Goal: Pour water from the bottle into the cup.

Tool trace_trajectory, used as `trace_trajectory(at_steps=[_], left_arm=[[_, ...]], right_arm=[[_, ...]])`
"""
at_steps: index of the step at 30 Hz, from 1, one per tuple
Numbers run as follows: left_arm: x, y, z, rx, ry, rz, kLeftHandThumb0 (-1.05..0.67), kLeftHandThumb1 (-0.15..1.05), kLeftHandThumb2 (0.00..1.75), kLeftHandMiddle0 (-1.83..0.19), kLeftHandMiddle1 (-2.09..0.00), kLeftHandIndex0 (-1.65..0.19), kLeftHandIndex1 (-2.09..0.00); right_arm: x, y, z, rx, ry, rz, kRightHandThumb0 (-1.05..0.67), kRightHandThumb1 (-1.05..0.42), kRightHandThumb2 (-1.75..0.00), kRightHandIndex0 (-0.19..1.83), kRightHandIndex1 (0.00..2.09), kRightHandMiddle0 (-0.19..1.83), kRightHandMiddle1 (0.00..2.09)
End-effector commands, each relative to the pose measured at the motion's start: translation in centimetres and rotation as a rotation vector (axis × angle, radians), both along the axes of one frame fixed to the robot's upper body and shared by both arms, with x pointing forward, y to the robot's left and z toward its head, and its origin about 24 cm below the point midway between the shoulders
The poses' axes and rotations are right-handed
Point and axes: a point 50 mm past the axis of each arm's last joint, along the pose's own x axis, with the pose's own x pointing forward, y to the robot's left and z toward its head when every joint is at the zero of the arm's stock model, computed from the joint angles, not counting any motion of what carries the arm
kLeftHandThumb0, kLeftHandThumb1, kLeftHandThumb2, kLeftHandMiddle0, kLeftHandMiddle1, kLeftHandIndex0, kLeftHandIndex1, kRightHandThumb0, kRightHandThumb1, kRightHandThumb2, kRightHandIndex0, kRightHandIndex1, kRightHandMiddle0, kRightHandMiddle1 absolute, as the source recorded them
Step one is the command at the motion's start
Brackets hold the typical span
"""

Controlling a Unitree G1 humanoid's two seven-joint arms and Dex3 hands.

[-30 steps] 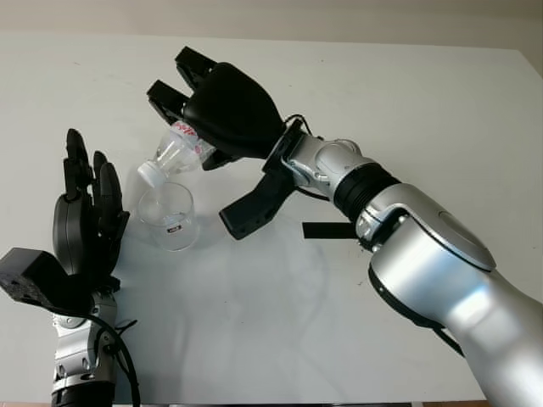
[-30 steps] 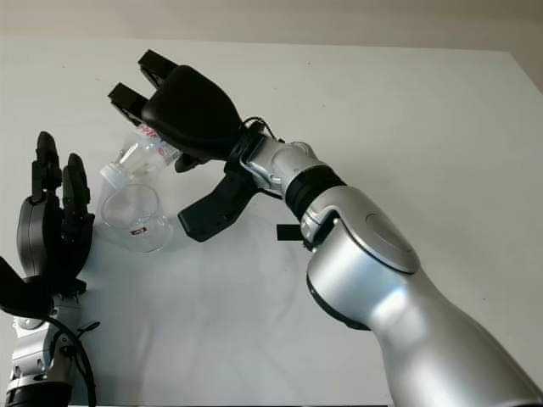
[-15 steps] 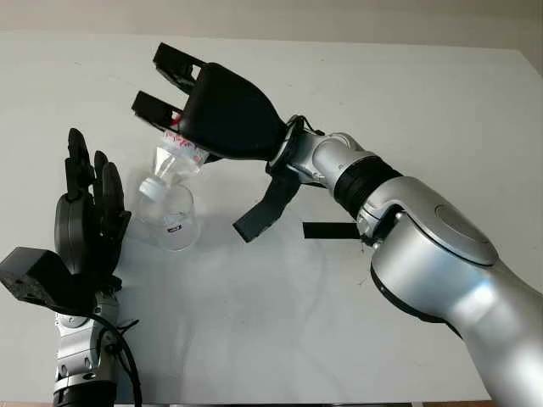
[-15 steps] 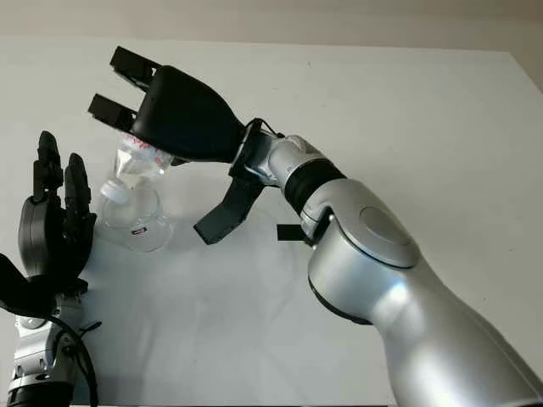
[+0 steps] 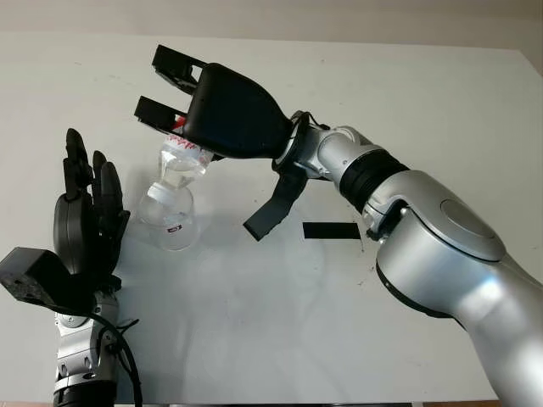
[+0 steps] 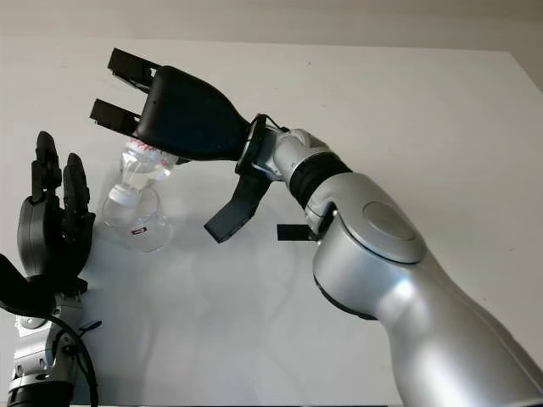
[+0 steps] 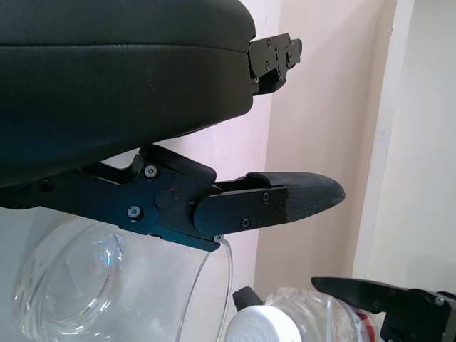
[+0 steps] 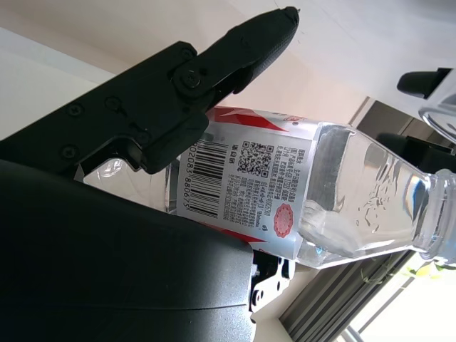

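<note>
Bottle tipped neck-down over the cup, right hand holding it.

I have my right hand wrapped around the clear bottle, fingers clamped across its labelled body, neck pointing steeply down. Its white cap is on and sits at the rim of the clear cup, which stands upright on the white table. My left hand is open and holds nothing, just beside the cup on its left. A black strip lies on the table, to the cup's right.
</note>
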Motion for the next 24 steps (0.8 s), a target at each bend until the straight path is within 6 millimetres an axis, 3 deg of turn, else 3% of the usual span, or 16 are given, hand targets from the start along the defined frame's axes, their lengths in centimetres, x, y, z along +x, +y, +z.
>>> trace_trajectory(at_steps=[1, 6, 10, 12, 13, 14, 16, 18, 20, 24], left_arm=[[-0.1, 0.0, -0.4, -0.007, 0.013, -0.001, -0.7, 1.05, 0.48, 0.14, -0.05, 0.19, -0.05], [-0.1, 0.1, -0.5, -0.009, 0.007, -0.007, -0.7, 1.05, 0.49, 0.15, -0.05, 0.19, -0.05], [-0.1, 0.2, -0.5, -0.008, 0.008, -0.006, -0.7, 1.05, 0.48, 0.14, -0.05, 0.19, -0.05], [-0.2, 0.2, -0.5, -0.002, 0.01, -0.005, -0.7, 1.05, 0.48, 0.14, -0.05, 0.19, -0.05], [-0.2, 0.2, -0.5, 0.0, 0.01, -0.004, -0.7, 1.05, 0.49, 0.14, -0.05, 0.19, -0.05], [-0.3, 0.3, -0.6, 0.0, 0.014, -0.002, -0.7, 1.05, 0.49, 0.14, -0.06, 0.19, -0.05], [-0.4, 0.3, -0.6, 0.0, 0.016, -0.001, -0.7, 1.05, 0.49, 0.13, -0.06, 0.18, -0.05], [-0.4, 0.4, -0.7, 0.002, 0.018, -0.002, -0.69, 1.05, 0.49, 0.13, -0.06, 0.18, -0.05], [-0.4, 0.3, -0.7, 0.007, 0.021, -0.005, -0.69, 1.05, 0.5, 0.13, -0.05, 0.19, -0.05], [-0.4, 0.2, -0.6, 0.013, 0.016, -0.011, -0.69, 1.05, 0.51, 0.14, -0.05, 0.17, -0.06]], right_arm=[[0.0, 0.3, 1.6, 0.004, -0.051, 0.01, -0.33, -0.96, -0.05, 1.02, 2.09, 0.69, 2.09], [0.1, 0.3, 1.5, 0.109, 0.09, -0.011, -0.34, -0.95, -0.05, 1.03, 2.09, 0.71, 2.09], [0.5, 0.2, 1.5, 0.418, 0.467, -0.026, -0.18, -0.98, -0.07, 0.98, 2.09, 0.75, 2.09], [0.9, -0.1, 1.6, 0.564, 0.677, -0.018, -0.09, -0.75, -0.69, 1.08, 2.09, 0.89, 2.09], [1.0, -0.3, 1.6, 0.622, 0.773, -0.006, -0.08, -0.7, -0.82, 1.2, 2.09, 0.95, 2.09], [1.5, -0.6, 1.6, 0.709, 0.92, 0.004, -0.08, -0.71, -0.84, 1.26, 2.09, 0.98, 2.09], [2.2, -1.3, 1.5, 0.833, 1.144, 0.032, -0.1, -0.77, -0.76, 1.36, 2.09, 1.1, 2.09], [2.9, -2.3, 1.2, 0.918, 1.316, 0.044, -0.13, -0.87, -0.57, 1.35, 2.09, 1.22, 2.09], [3.4, -3.3, 0.7, 0.957, 1.43, 0.044, -0.17, -0.95, -0.41, 1.33, 2.09, 1.29, 2.09], [3.8, -4.7, -0.5, 0.989, 1.569, 0.038, -0.17, -1.03, -0.31, 1.3, 2.09, 1.31, 2.09]])
